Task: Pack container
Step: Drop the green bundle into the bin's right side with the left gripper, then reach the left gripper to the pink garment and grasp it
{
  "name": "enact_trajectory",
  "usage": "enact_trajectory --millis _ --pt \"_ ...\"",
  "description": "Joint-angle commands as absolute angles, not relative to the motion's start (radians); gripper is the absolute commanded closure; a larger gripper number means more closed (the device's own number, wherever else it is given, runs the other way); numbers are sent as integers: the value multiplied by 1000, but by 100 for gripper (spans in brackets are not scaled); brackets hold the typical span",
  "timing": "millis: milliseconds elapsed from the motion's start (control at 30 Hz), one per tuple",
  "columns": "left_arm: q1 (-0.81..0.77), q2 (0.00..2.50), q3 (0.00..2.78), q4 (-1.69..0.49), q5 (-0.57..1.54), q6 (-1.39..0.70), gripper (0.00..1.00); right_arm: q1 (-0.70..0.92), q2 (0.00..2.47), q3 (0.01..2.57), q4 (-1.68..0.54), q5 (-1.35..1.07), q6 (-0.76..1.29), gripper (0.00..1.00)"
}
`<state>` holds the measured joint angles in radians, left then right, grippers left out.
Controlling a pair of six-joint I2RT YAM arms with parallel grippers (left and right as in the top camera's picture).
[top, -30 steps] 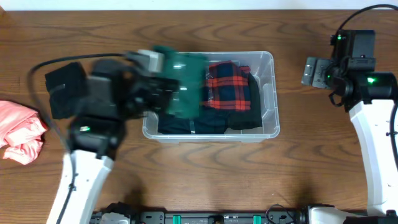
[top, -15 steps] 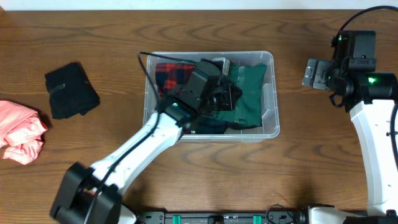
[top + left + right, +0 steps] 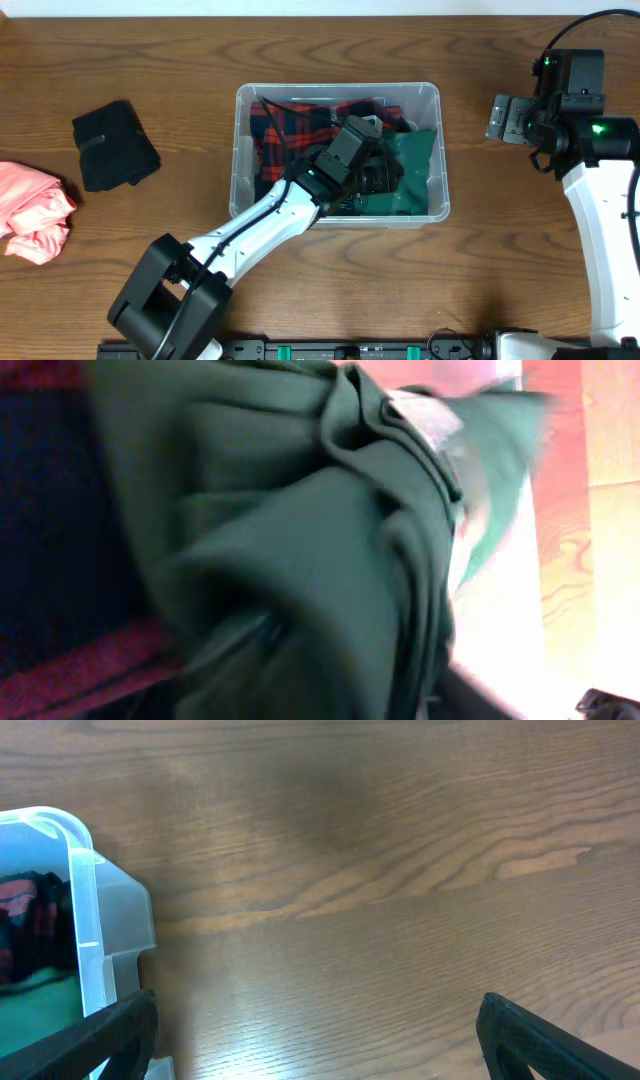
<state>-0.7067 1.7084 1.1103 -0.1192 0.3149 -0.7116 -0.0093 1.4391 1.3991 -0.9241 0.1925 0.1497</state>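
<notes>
Position: clear rectangular plastic container (image 3: 340, 86) mid-worktop toward far edge, long axis left-right; left gripper (image 3: 385, 178) inside its right half, against green cloth (image 3: 415, 165), grip unreadable; right gripper (image 3: 503, 117) spread, empty, near right edge.

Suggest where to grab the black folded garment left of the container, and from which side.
Come straight down from above and pinch the black garment at its right edge, the side toward the container. It lies flat and folded, so a top-down pinch at an edge should catch the layers, and that edge has bare wood beside it. The pink cloth crowds its lower-left corner, so probably avoid that side.
</notes>
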Motion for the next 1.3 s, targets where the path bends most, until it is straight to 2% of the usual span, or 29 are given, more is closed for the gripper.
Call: enact_trajectory --millis 0,167,267,400,533,633,833,1000,1267 --pt "-648 1642 1117 -137 303 -621 2 -14 1442 1398 -928 198 164 1" --pt "-508 1440 1117 -294 103 -472 2 -14 1442 1398 -928 198 163 1" --pt "-361 1303 1117 -404 9 -411 2 -14 1442 1398 -928 198 163 1" --pt "-62 1192 1117 -526 -12 -411 2 -14 1442 1398 -927 198 163 1" --pt "252 1210 1117 -579 9 -376 2 -14 1442 1397 -927 198 164 1" --pt "438 1300 1117 -562 84 -299 2 -14 1442 1396 -927 197 164 1" --pt "646 1520 1117 -471 281 -187 2 -14 1444 1396 -925 183 158 1" --pt "791 1616 1117 -375 288 -188 2 -14 1455 1386 -933 183 152 1" --pt "946 1634 1117 -194 280 -192 2 -14 1475 1330 -911 183 148 1"
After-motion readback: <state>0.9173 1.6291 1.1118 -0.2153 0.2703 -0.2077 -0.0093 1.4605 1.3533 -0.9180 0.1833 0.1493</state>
